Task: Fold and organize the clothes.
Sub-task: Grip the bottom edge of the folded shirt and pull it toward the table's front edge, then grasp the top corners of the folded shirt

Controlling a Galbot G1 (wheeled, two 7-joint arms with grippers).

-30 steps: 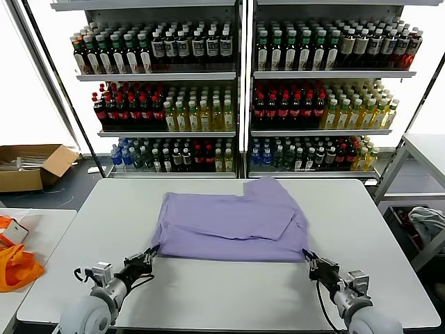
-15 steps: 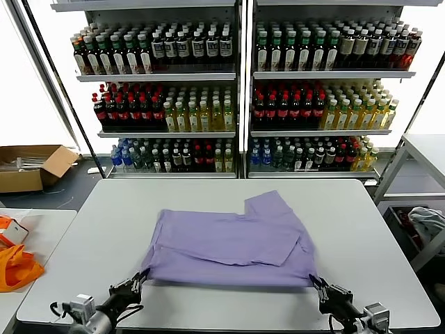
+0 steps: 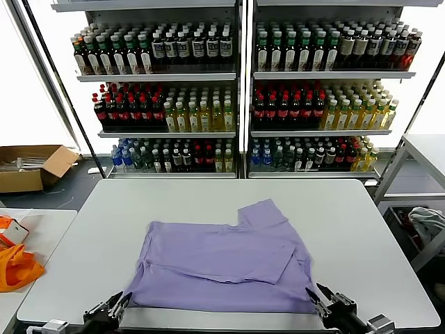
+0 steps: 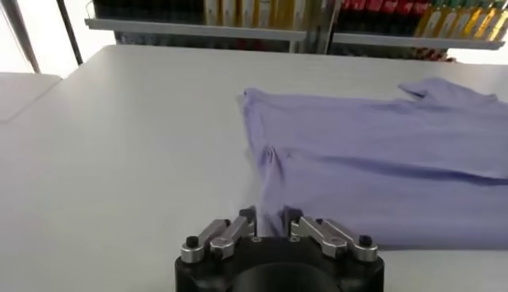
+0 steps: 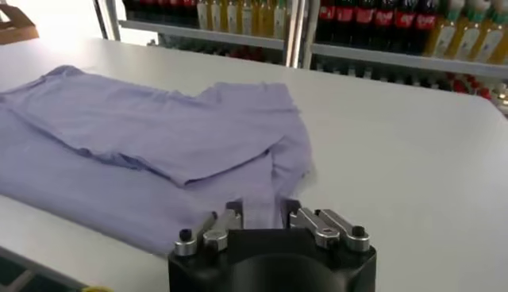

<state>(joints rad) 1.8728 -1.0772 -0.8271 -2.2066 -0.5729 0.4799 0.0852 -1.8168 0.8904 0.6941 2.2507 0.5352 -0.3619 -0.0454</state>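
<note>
One lavender T-shirt [image 3: 222, 261], soft, light and limp, is spread at lower centre of the surface [image 3: 361, 229]. Its near corners lie between the part-open left hand [image 3: 106, 314] and right hand [image 3: 325, 306]; letting go there is advised.

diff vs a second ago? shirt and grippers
Both grippers pulled back toward the robot, dragging the lavender T-shirt along the white table to its near edge. The left gripper and right gripper now sit at the shirt's near corners with fingers parted, apparently letting go. The fold and the bottle shelves are unchanged.
</note>
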